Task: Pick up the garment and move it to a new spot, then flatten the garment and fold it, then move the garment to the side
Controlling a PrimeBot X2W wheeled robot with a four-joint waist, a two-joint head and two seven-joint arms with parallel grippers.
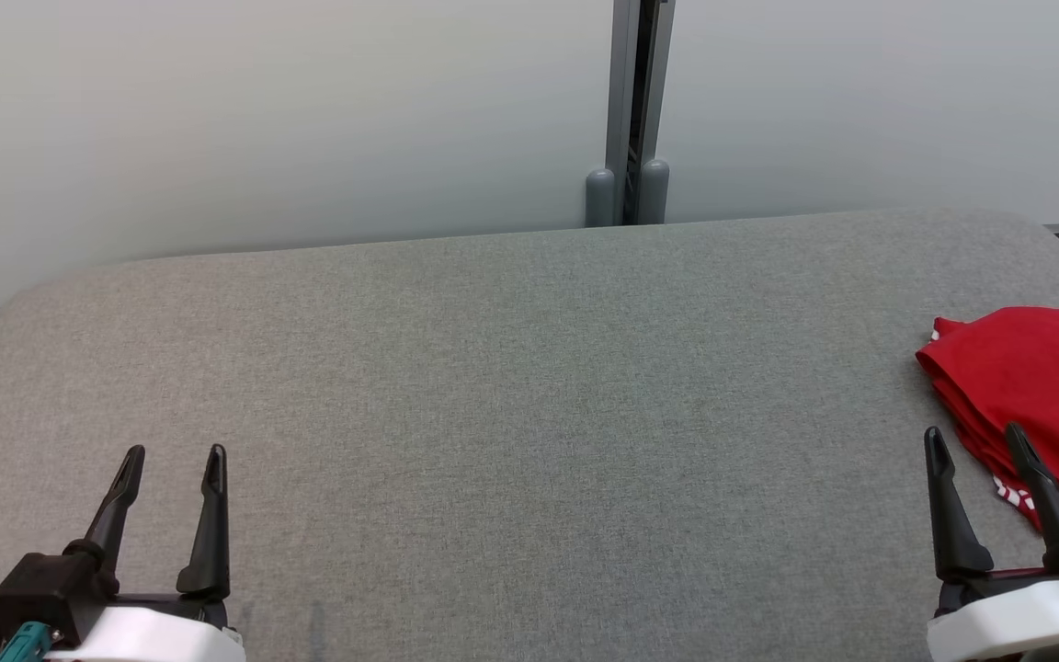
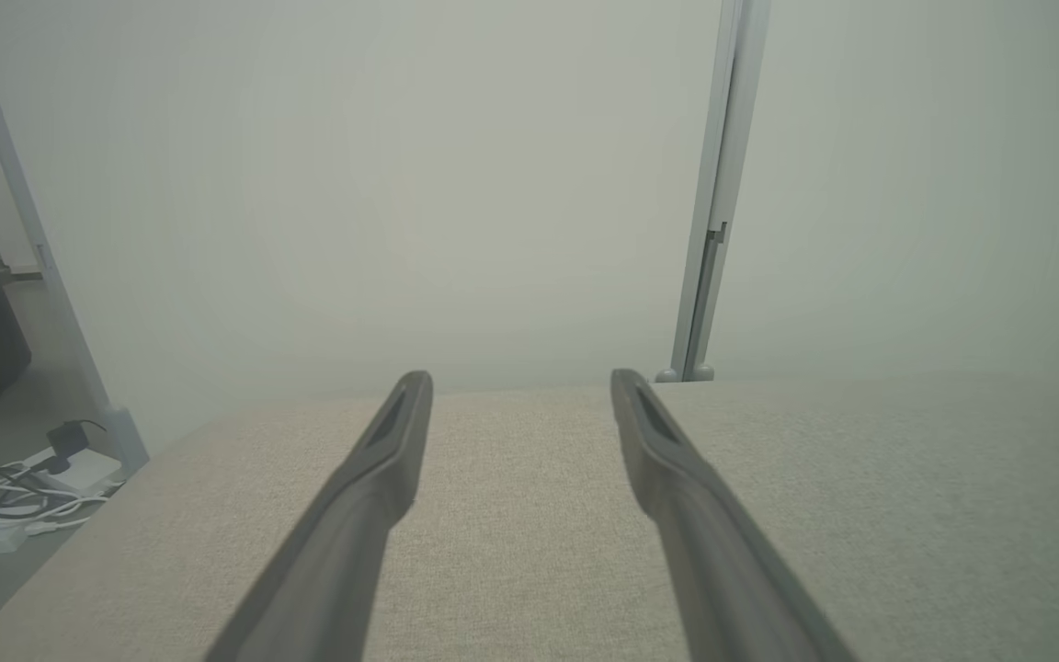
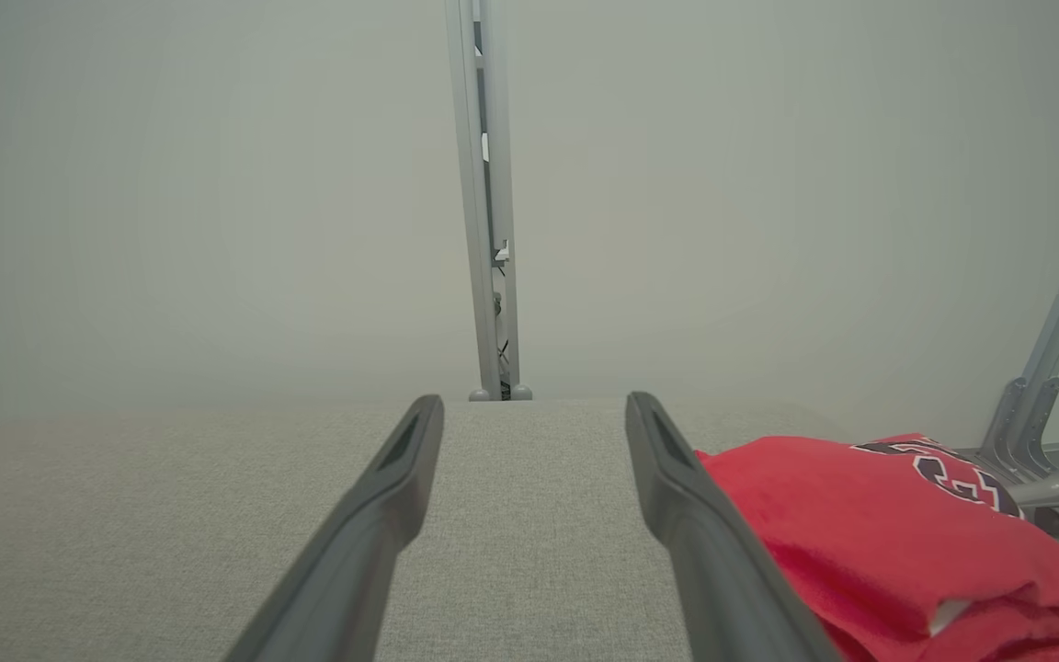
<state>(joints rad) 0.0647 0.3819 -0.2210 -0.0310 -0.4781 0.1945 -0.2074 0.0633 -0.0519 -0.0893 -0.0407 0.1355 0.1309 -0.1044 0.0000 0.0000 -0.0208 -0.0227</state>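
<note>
Head above, wrists low, sharing table point(image 1: 529, 368), garment point(image 1: 1035, 377)

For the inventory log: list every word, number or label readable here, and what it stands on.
Red garment: dark, white-edged print, foreshortened and creased; perhaps digits, not readable.
White marks on its near hem: too small to read.
No other text.

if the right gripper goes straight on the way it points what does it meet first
Likely the white partition behind the table: the red garment lies lower and to the right of the right gripper's path. Between the fingers the grey table looks free up to the post; depth unclear.
</note>
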